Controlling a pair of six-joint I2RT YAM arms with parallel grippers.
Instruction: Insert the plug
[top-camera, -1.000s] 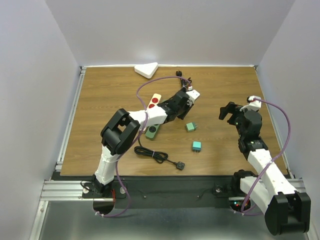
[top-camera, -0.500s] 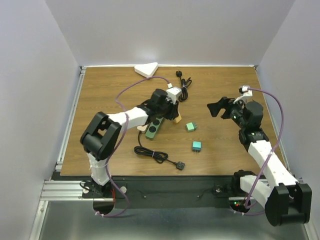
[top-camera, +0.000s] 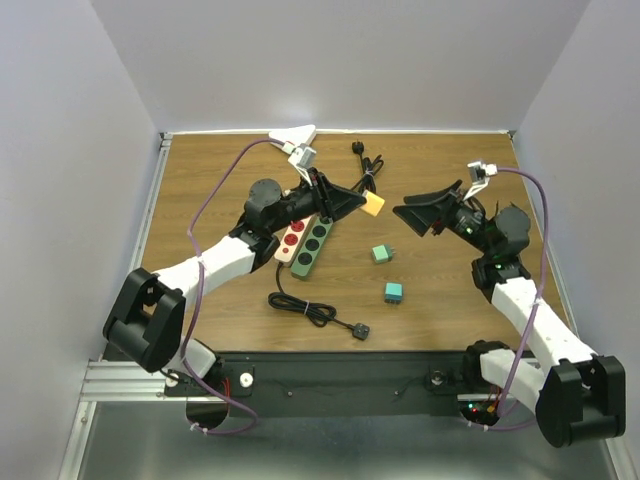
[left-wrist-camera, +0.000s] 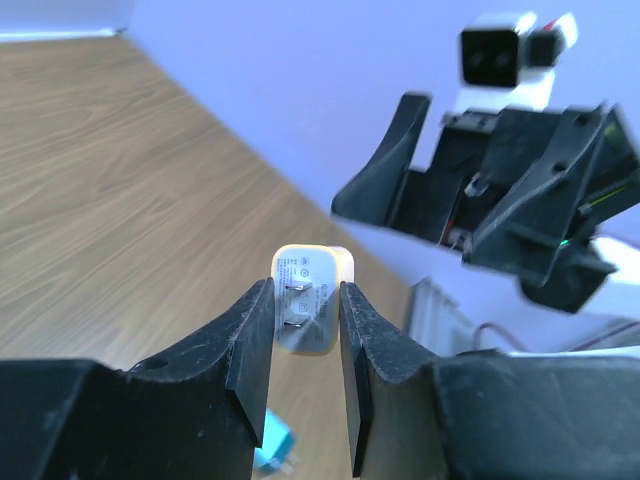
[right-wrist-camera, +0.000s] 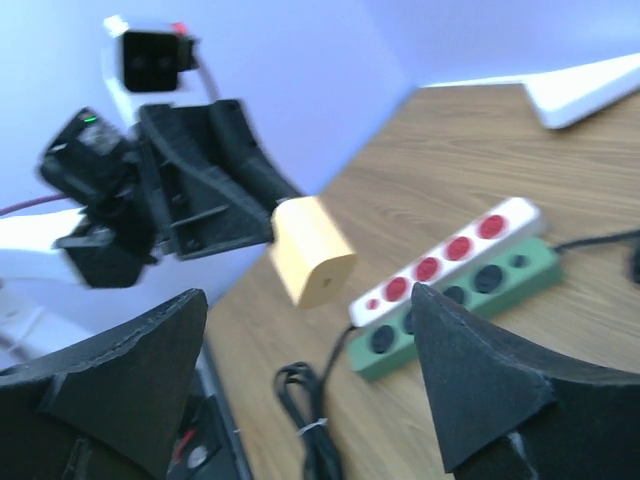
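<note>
My left gripper (top-camera: 358, 202) is shut on a cream-yellow plug (top-camera: 373, 204), held in the air right of the power strips. In the left wrist view the plug (left-wrist-camera: 312, 298) sits pinched between both fingers (left-wrist-camera: 250, 330), its two metal prongs facing the camera. My right gripper (top-camera: 412, 213) hovers just right of the plug, open and facing it. From the right wrist the plug (right-wrist-camera: 312, 250) hangs between and beyond my wide-apart fingers (right-wrist-camera: 130, 370). A white power strip with red sockets (top-camera: 293, 238) and a green one (top-camera: 313, 243) lie side by side on the table.
Two teal plugs (top-camera: 381, 254) (top-camera: 394, 291) lie on the wooden table right of the strips. The white strip's black cord (top-camera: 315, 312) is coiled near the front edge. Another black cable (top-camera: 365, 160) and a white triangular block (top-camera: 292, 138) lie at the back.
The left arm has swung and lifted the plug up off the table, toward the right. The right gripper has moved left to face it, its jaws closing in slightly.
</note>
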